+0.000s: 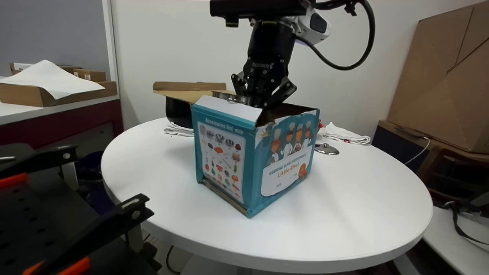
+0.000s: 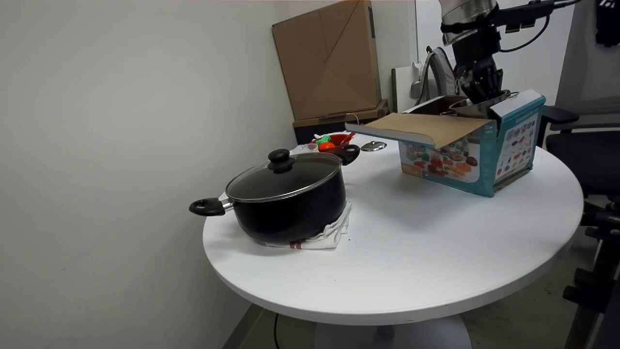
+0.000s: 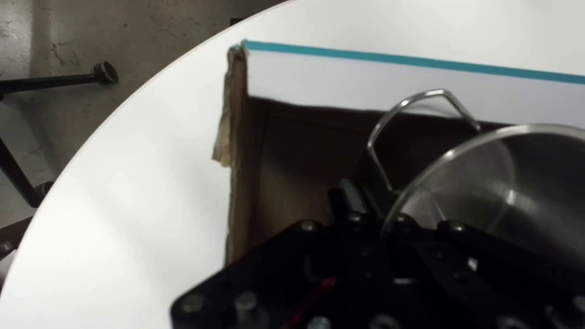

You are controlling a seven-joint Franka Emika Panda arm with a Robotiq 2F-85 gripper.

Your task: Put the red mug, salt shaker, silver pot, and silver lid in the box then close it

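Observation:
The blue box (image 1: 221, 160) stands open on the round white table, and it also shows in an exterior view (image 2: 519, 140). One brown flap (image 2: 426, 127) sticks outward. My gripper (image 3: 379, 224) is shut on the wall of the silver pot (image 3: 544, 183), whose rim passes between the fingers. In both exterior views the pot (image 1: 231, 97) (image 2: 477, 109) is tilted in the box opening, partly below its edges. The fingertips are hidden in the box in an exterior view. The silver lid (image 1: 326, 149) lies on the table beside the box. The red mug and salt shaker are hidden or out of view.
A large black pot with a glass lid (image 2: 290, 208) stands on a folded cloth (image 2: 329, 235) at the table's edge. A red container (image 2: 339, 140) with colourful items is behind it. A white towel (image 1: 344, 134) lies behind the lid. Large brown cartons (image 1: 439, 84) stand beyond the table.

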